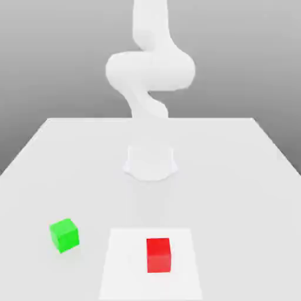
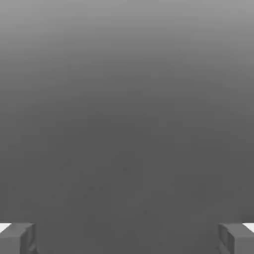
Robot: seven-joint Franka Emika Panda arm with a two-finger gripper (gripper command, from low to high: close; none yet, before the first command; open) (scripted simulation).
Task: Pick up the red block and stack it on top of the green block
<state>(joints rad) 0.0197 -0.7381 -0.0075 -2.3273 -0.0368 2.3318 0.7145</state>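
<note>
We see the white counter (image 1: 235,176) spreading across the exterior view, its far edge running level behind the arm's base and its side edges slanting outward toward the near corners. One white arm (image 1: 150,70) rises from a round base (image 1: 150,163) set at the middle of the counter, nearer the far edge, and bends overhead out of frame. Toward the near edge lies one slightly brighter white square patch (image 1: 126,264), flat on the counter. On that patch stands one red block (image 1: 158,255), upright and square to the patch, a little toward the exterior view's right of its centre. One green block (image 1: 64,234) sits directly on the counter off the patch, toward the exterior view's left of the red block and slightly turned, the two well apart with bare counter between them. Nothing stands between the blocks or between either block and the arm's base, and we find open counter on every side of both, with the widest room on the exterior view's right. In the hand view we see the end effector (image 2: 127,238) with its two grey fingertips (image 2: 17,238) spread wide apart at the frame's corners, nothing between them, against a plain grey ground.
</note>
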